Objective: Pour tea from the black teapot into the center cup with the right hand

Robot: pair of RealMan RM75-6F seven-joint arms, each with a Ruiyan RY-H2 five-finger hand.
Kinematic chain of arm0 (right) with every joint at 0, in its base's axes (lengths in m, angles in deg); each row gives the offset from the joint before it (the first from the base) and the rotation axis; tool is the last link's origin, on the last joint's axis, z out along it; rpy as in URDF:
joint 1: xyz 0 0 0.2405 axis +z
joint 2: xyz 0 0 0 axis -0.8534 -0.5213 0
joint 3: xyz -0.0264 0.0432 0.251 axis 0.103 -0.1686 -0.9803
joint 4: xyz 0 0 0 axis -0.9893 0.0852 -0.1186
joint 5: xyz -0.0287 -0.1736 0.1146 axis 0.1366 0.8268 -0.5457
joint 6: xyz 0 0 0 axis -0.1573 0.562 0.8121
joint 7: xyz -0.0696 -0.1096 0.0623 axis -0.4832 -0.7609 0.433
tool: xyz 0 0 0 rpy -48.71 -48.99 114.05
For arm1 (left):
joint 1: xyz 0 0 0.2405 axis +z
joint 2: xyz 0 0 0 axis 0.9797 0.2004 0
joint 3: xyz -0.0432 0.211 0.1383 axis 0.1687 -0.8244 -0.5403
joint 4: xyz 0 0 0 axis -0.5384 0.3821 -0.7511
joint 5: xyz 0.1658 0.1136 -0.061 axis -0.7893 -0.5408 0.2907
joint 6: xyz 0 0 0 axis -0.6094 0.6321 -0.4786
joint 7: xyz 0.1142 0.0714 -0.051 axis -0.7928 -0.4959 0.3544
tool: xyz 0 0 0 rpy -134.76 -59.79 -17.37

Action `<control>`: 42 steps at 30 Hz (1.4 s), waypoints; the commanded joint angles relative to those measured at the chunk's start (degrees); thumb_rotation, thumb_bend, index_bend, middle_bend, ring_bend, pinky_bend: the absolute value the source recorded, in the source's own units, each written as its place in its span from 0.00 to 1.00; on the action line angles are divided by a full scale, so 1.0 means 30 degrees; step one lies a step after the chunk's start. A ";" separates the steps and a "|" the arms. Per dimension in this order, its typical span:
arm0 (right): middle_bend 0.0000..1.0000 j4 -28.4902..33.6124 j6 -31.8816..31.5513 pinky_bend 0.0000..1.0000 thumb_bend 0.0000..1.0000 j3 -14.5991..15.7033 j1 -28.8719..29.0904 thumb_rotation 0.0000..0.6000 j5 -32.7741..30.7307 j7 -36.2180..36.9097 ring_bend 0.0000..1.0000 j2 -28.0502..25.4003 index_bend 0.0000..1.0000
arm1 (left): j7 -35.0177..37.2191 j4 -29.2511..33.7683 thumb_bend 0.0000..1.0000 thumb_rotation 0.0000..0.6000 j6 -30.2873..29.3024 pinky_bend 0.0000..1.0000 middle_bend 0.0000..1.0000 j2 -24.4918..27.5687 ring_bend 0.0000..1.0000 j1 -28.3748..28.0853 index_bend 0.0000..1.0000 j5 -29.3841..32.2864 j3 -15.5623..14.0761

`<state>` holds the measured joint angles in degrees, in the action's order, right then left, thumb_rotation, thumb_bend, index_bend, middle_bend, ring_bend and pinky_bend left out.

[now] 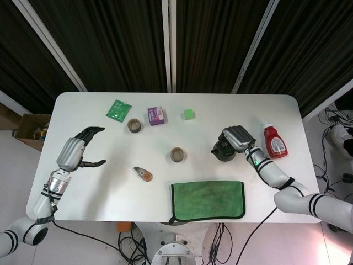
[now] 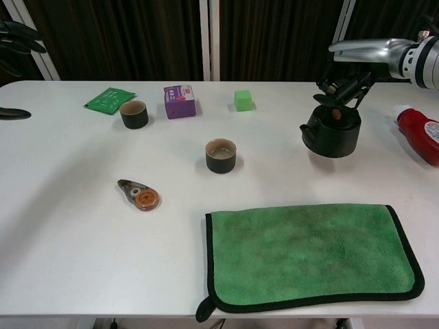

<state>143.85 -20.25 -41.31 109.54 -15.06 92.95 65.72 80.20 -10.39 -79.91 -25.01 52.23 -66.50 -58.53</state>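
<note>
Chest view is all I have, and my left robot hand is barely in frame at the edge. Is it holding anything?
Observer: No. The head view shows the left robot hand empty, fingers spread, above the table's left side.
Operator: The red bottle is cut off on my right. Is it standing up?
Observer: No. The red bottle lies flat with its cap toward the far edge, just right of the right robot hand, which grips the black teapot.
</note>
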 commanded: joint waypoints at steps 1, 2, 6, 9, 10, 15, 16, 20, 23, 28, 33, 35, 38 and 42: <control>0.95 -0.0336 0.0054 0.50 0.83 0.0092 -0.0224 0.98 0.0260 0.0018 0.78 0.0110 1.00 | 0.0023 -0.0036 0.06 1.00 0.0020 0.30 0.18 -0.0023 0.16 0.0002 0.17 0.0009 -0.0010; 0.95 -0.0419 0.0070 0.50 0.83 0.0096 -0.0285 0.98 0.0310 0.0036 0.78 0.0153 1.00 | 0.0035 -0.0053 0.06 1.00 0.0035 0.30 0.18 -0.0033 0.16 0.0002 0.17 0.0015 -0.0015; 0.95 -0.0880 0.0193 0.50 0.83 0.0149 -0.0540 0.98 0.0531 0.0071 0.78 0.0413 1.00 | 0.0072 -0.0135 0.06 1.00 0.0071 0.30 0.18 -0.0065 0.16 0.0007 0.17 0.0011 -0.0044; 0.95 -0.1221 0.0285 0.50 0.83 0.0182 -0.0714 0.98 0.0681 0.0149 0.78 0.0633 1.00 | 0.0076 -0.0160 0.06 1.00 0.0078 0.30 0.18 -0.0073 0.16 0.0014 0.17 0.0014 -0.0051; 0.95 -0.1318 0.0313 0.50 0.83 0.0186 -0.0758 0.98 0.0731 0.0177 0.78 0.0698 1.00 | 0.0081 -0.0164 0.06 1.00 0.0080 0.30 0.18 -0.0072 0.16 0.0015 0.17 0.0014 -0.0053; 0.95 -0.1777 0.0424 0.50 0.82 0.0143 -0.0916 0.98 0.1047 0.0269 0.78 0.0990 1.00 | 0.0086 -0.0170 0.06 1.00 0.0074 0.30 0.18 -0.0070 0.16 0.0022 0.17 0.0018 -0.0046; 0.95 -0.1869 0.0440 0.50 0.82 0.0148 -0.0932 0.98 0.1106 0.0221 0.78 0.1039 1.00 | 0.0089 -0.0174 0.06 1.00 0.0075 0.30 0.18 -0.0075 0.16 0.0024 0.17 0.0021 -0.0046; 0.95 -0.2105 0.0727 0.50 0.82 0.0129 -0.0963 0.98 0.1156 0.0132 0.78 0.1163 1.00 | 0.0093 -0.0211 0.06 1.00 0.0095 0.30 0.18 -0.0113 0.16 0.0026 0.17 0.0013 -0.0067; 0.95 -0.2334 0.0839 0.50 0.82 0.0103 -0.1044 0.98 0.1192 0.0095 0.78 0.1306 1.00 | 0.0152 -0.0263 0.06 1.00 0.0121 0.30 0.18 -0.0160 0.16 0.0022 0.17 0.0010 -0.0081; 0.95 -0.2691 0.0995 0.50 0.81 0.0085 -0.1116 0.98 0.1314 0.0016 0.78 0.1542 1.00 | 0.0196 -0.0306 0.06 1.00 0.0110 0.30 0.18 -0.0167 0.16 0.0020 0.17 -0.0042 -0.0112; 0.95 -0.2795 0.1056 0.49 0.79 -0.0007 -0.1161 0.98 0.1512 0.0068 0.77 0.1645 0.99 | 0.0217 -0.0305 0.06 1.00 0.0086 0.30 0.18 -0.0142 0.16 0.0032 0.17 -0.0026 -0.0092; 0.95 -0.2827 0.1061 0.49 0.78 -0.0032 -0.1175 0.98 0.1578 0.0043 0.76 0.1652 0.97 | 0.0204 -0.0309 0.06 1.00 0.0093 0.30 0.18 -0.0150 0.16 0.0025 0.17 -0.0039 -0.0099; 0.94 -0.2903 0.0998 0.49 0.72 -0.0054 -0.1243 0.98 0.1689 -0.0038 0.74 0.1681 0.91 | 0.0201 -0.0338 0.06 1.00 0.0115 0.30 0.18 -0.0181 0.16 0.0026 0.17 -0.0044 -0.0121; 0.86 -0.2941 0.1046 0.47 0.62 -0.0063 -0.1320 0.98 0.1696 -0.0156 0.67 0.1667 0.80 | 0.0228 -0.0391 0.06 1.00 0.0135 0.30 0.18 -0.0206 0.16 0.0028 0.17 -0.0042 -0.0135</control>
<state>135.04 -17.11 -41.48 105.59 -9.96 92.49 70.72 80.89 -11.57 -79.51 -25.63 52.31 -66.63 -58.93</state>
